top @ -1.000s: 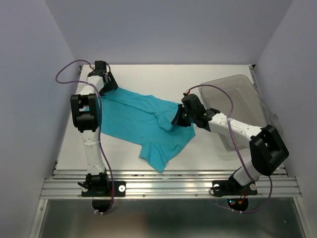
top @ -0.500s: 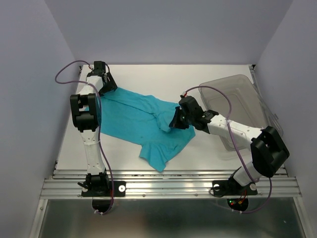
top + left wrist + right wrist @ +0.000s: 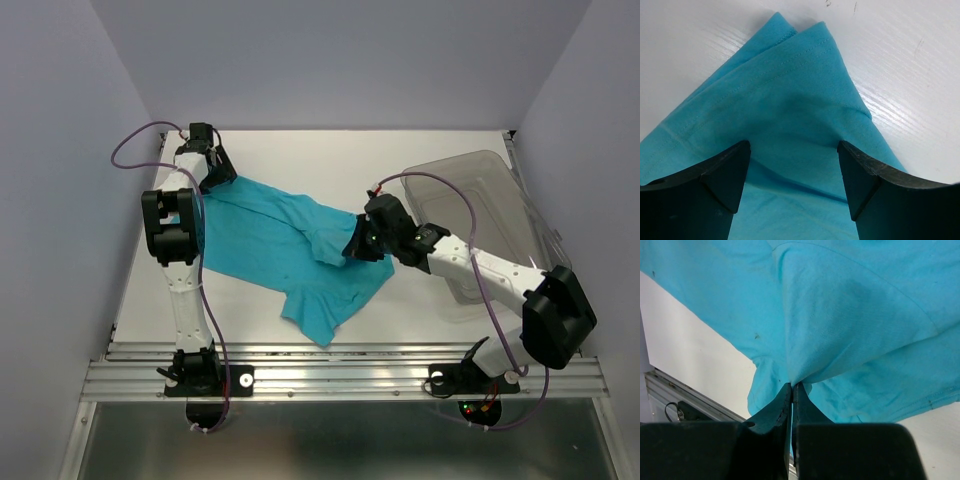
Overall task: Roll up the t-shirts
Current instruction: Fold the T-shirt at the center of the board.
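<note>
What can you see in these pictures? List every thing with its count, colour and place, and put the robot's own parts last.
t-shirt: one, teal, spread and creased across the middle of the table.
bin: one, clear grey-tinted, far right of the table.
table: one, white, walled on three sides.
rail: one, silver, along the near edge under the arm bases.
cables: two, purple, one along each arm.
left arm: one, white and black, at the left; jaws open over the shirt's far left corner.
right arm: one, white and black, at the right; jaws shut on a pinch of the shirt's right side.
</note>
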